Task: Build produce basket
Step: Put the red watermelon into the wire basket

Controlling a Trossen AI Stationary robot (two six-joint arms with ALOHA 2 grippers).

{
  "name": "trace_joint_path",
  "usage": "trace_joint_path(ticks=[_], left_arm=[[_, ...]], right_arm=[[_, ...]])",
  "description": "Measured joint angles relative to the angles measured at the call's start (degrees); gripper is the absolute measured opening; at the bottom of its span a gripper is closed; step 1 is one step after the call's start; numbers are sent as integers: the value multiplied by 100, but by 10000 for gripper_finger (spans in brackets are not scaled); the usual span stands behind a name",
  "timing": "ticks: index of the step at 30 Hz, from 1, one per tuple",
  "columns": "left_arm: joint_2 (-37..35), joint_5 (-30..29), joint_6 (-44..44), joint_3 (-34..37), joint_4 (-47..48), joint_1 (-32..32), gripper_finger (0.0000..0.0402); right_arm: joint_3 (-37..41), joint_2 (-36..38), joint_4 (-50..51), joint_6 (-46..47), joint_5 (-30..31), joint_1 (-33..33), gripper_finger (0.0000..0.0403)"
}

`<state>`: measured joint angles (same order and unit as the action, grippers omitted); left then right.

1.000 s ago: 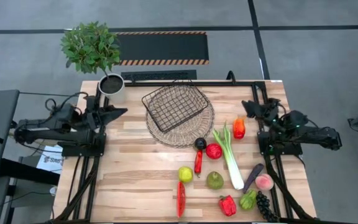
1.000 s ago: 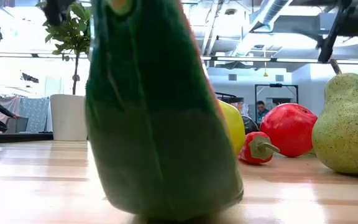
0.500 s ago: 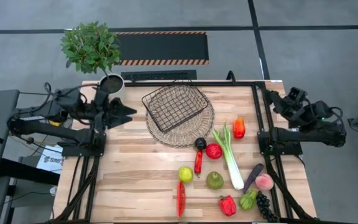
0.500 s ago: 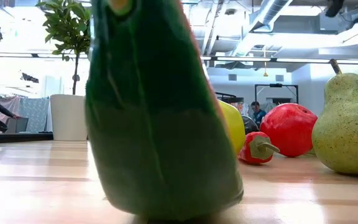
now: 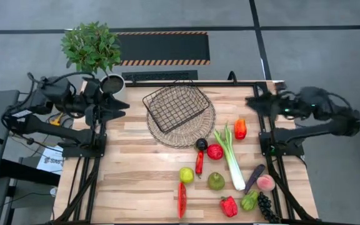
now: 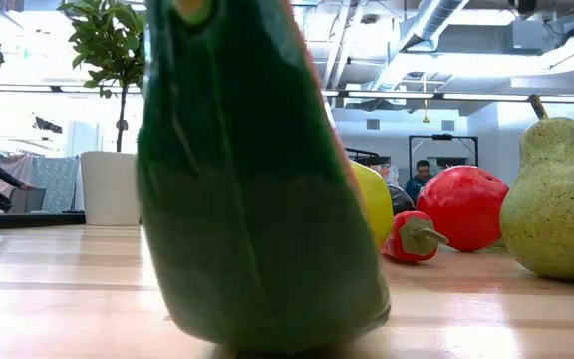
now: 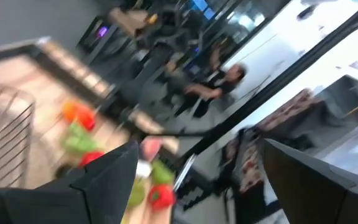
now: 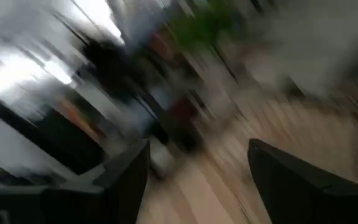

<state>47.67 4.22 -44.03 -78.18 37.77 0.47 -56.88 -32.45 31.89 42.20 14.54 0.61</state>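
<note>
Both grippers, left gripper [image 5: 119, 106] and right gripper [image 5: 253, 102], spread empty; we are well clear of the basket [image 5: 175, 107] on its wicker tray [image 5: 195, 132].

Open-plan lab or workshop: exposed ceiling ducts [image 6: 436, 30], grey floor with hazard-striped mat [image 5: 161, 48], wooden desk [image 5: 136, 169], person [image 6: 422, 178] in background.

No readable words, numbers or brand names appear anywhere. A sheet of paper [image 5: 54, 159] on the floor, just off the table's left edge, carries dark print, but it is too small to make out. The only sign-like marking is a band of orange and black warning stripes edging a dark floor mat [image 5: 162, 47] beyond the table's far edge.
</note>
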Motion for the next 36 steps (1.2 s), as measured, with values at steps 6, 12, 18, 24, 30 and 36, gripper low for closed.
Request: trace_joint_path(ticks=[6,12,18,24,30,36], left_arm=[[451,-298,-197,-699,1693,0,325],[782,-348,87,-802,2300,-31,325],[1128,-125,220,-786,2532,-51,325],[1346,-103,430,-786,2529,-250,325],[1446,246,225,-784,2297,-459,325],[1570,121,305,-786,1468,-967,325]], right_arm=[[-1122,-1482,3190,1188,11,96,291],[-1270,-2466,4065,1906,-136,241,291],[-1271,-3109,4085,2631,-665,874,291],[-1270,-3424,4096,3486,-694,1704,291],[-1270,-3425,4109,4219,-655,2113,291],[-1270,-3403,4161,4482,-544,2196,291]])
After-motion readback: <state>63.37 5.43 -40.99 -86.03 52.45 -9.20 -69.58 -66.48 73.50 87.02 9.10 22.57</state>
